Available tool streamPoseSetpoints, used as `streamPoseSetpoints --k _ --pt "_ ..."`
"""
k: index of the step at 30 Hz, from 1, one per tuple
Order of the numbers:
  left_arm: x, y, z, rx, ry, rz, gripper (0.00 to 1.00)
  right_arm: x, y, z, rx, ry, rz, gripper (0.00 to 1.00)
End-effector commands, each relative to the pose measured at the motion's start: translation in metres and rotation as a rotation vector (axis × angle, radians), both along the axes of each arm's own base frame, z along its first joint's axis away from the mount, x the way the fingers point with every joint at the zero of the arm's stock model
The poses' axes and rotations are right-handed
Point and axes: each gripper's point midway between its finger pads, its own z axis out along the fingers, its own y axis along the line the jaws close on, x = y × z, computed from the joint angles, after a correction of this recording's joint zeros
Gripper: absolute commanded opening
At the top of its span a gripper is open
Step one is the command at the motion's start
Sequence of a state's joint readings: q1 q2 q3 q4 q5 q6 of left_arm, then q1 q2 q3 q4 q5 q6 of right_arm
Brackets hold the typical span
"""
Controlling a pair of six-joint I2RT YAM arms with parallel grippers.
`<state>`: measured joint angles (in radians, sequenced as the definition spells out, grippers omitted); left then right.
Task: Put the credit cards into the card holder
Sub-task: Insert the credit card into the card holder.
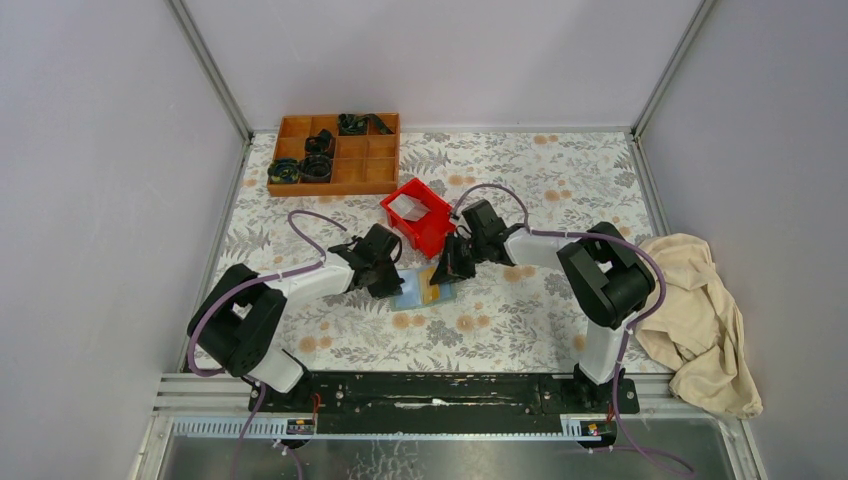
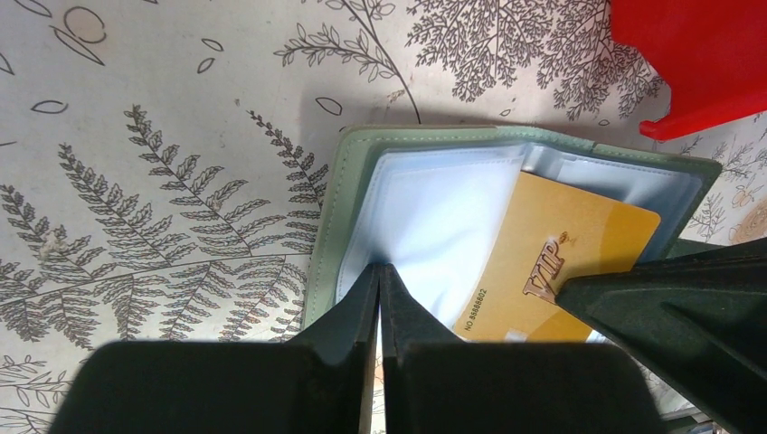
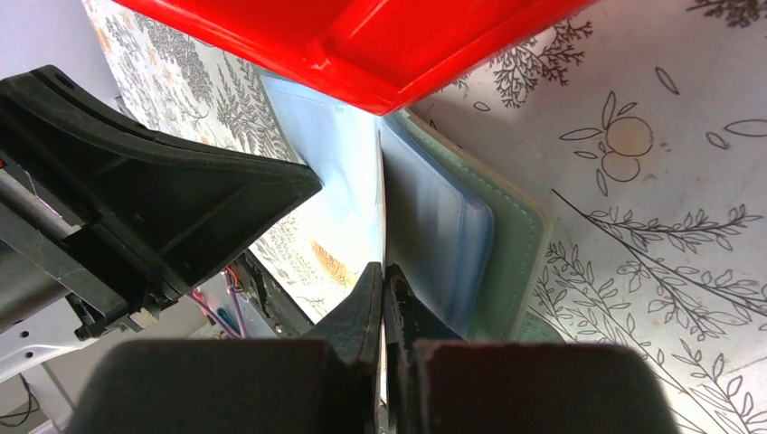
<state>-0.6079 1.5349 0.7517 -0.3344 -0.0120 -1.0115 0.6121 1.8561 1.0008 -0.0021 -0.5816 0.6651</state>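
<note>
Alignment of card to pocket decides the coming move, I judge. The yellow-tan plastic VIP card lies aslant on the open sage-green bifold card holder, its long axis skewed to the pale leaves, just right of the left gripper. That gripper's jaws are together at a leaf's edge. The right gripper pinches the card, seen edge-on. Only the left wrist view shows the card plainly. The right wrist view shows the red plastic bin just beside the holder.
</note>
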Motion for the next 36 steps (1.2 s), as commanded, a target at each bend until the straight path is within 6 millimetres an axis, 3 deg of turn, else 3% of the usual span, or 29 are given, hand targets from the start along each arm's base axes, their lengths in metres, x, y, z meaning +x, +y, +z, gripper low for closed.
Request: streamPoseSetpoints --k 1,15,36 --pt "-0.037 0.048 -0.042 0.221 0.139 -0.007 0.06 -0.003 0.005 -0.001 0.071 0.018 0.006 0.0" --pt "-0.05 0.072 -0.043 0.341 0.184 -0.003 0.06 -0.008 0.005 -0.014 0.163 0.01 -0.007 0.0" --pt "-0.053 0.084 -0.021 0.391 0.188 0.031 0.07 0.022 0.006 -0.019 0.21 -0.03 -0.043 0.0"
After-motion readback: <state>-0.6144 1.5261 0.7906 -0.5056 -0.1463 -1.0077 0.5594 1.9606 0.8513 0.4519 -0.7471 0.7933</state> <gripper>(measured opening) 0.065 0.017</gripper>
